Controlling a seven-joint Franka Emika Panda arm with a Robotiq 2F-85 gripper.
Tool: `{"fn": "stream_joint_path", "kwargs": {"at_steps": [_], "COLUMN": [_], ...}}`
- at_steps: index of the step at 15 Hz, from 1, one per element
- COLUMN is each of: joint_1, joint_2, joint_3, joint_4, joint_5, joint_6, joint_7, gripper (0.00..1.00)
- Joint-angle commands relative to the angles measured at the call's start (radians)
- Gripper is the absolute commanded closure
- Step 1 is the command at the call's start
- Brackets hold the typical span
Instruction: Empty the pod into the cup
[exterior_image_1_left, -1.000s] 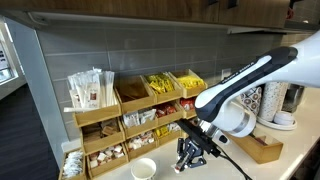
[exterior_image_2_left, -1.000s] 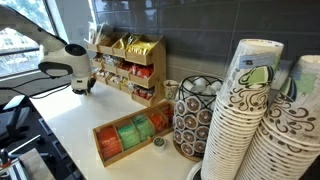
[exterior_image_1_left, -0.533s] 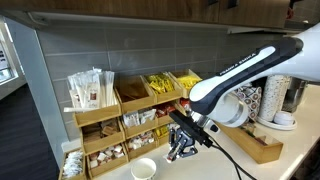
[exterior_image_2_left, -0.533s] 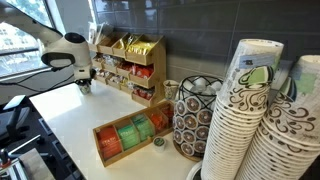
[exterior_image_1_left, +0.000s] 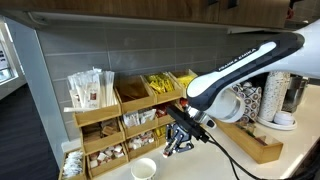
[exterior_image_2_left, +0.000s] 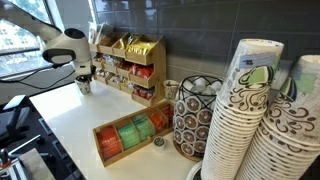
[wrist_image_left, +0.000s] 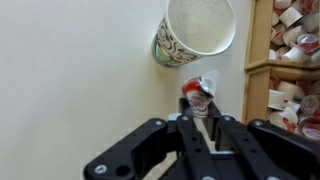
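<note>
- My gripper (wrist_image_left: 201, 118) is clenched on the creamer pod (wrist_image_left: 200, 92), which sits just short of the cup (wrist_image_left: 200, 25) standing on the counter (wrist_image_left: 70, 80) beside the organiser (wrist_image_left: 262, 66).
- The pod looks light, thin-walled and crushable, so I judge a gentle pinch near its stiffer rim is safest.
- The cup seems light too, and a nudge could tip it.

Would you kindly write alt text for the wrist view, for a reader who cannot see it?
The claw grips a small red-and-white pod close to the open cup, over a white counter. Wooden bins of pods line the right edge.
</note>
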Motion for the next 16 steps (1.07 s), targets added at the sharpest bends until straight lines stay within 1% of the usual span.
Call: {"fn": "stream_joint_path", "kwargs": {"at_steps": [1,6,7,9,12,16], "joint_1": [0.007,0.007,0.007,0.009,0.016,0.026], "joint_2": [-0.001,0.000,0.000,0.004,0.004,0.013], "joint_3": [-0.007,-0.007,-0.007,0.001,0.017,0.045], "joint_4": [0.001,0.001,0.001,0.018,0.042,0.098], "joint_5": [-0.004,-0.004,-0.004,-0.043,-0.128,-0.308], "joint_6": [-0.001,-0.002,-0.002,-0.022,-0.042,-0.097], "joint_7": [0.003,0.003,0.003,0.026,0.079,0.240], "gripper": [0.82,0.82,0.95,0.95,0.95,0.95]}}
